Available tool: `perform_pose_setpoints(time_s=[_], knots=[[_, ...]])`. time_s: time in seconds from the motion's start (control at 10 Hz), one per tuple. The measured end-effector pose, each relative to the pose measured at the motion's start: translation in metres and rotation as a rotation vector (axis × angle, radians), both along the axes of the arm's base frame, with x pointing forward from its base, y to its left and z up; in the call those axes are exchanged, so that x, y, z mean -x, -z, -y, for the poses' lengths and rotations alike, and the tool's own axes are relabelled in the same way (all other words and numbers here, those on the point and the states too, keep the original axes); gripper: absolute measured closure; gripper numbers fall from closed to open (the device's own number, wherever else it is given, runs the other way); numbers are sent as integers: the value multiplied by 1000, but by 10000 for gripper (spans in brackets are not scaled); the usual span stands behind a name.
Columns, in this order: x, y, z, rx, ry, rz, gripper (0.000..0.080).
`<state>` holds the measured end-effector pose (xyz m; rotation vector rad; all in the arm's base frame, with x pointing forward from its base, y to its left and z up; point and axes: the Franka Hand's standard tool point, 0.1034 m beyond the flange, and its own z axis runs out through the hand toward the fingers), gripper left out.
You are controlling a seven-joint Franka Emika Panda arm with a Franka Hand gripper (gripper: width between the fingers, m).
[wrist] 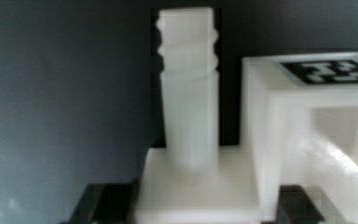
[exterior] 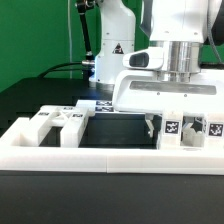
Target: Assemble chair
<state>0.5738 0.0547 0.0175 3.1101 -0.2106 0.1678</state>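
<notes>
In the wrist view, a tall white post piece of the chair lies flat over the dark tabletop. Its far part is notched and its foot widens into a block. Just beside it, with a narrow dark gap between them, stands a tagged piece, a blocky white part with a black-and-white tag on its upper face. The frame edge cuts this piece off, so its full shape cannot be told. The dark fingers show only as blurred corners at the frame edge, one on each side of the post's wide foot and close against it. Whether they press on the foot or only flank it cannot be told.

In the exterior view, the arm hangs low over the tagged piece, and its broad white housing covers the top of that piece. Two small tags face the camera there, too blurred to read. A finger shows against the dark gap left of the tagged piece, but the post piece is lost among the white shapes under the housing. More blocky chair pieces lie well apart from the tagged piece, toward the exterior view's left. A long border rail runs in front of the tagged piece and hides its foot. Behind, something flat, white and tagged is too small to identify.
</notes>
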Motion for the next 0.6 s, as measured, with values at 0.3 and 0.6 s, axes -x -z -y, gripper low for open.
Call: perform_pose_setpoints(time_s=[0.3, 0.6], knots=[[0, 0, 0, 0, 0, 0, 471], [-3, -33, 8, -15, 3, -19, 469]])
